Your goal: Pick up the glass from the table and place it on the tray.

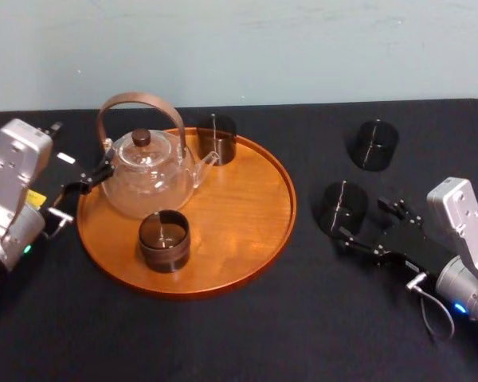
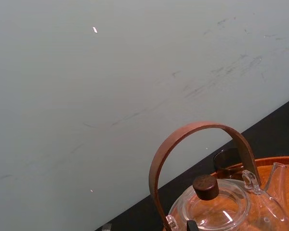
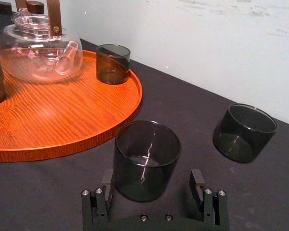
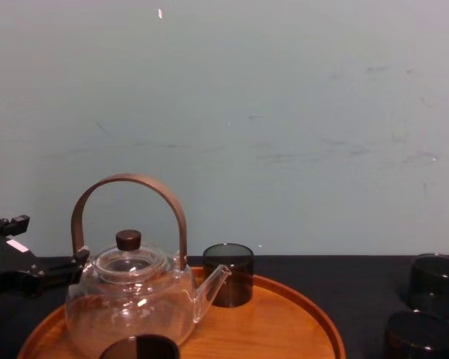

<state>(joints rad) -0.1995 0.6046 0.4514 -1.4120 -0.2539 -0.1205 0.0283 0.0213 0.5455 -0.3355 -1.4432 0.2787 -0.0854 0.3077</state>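
Standing upright, mouth upward, the short smoky dark cylindrical glass (image 3: pixel 145 144) rests on the matte black table (image 3: pixel 48 192), right of the round orange-brown wooden tray (image 3: pixel 62 125), between the right gripper's (image 3: pixel 151 178) wide-open jaws, untouched. The left gripper (image 1: pixel 92 181) sits by the tray's left rim.

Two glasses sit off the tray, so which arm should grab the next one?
Right. The right gripper is open around the nearer glass on the table; the left gripper sits beside the teapot, across the tray.
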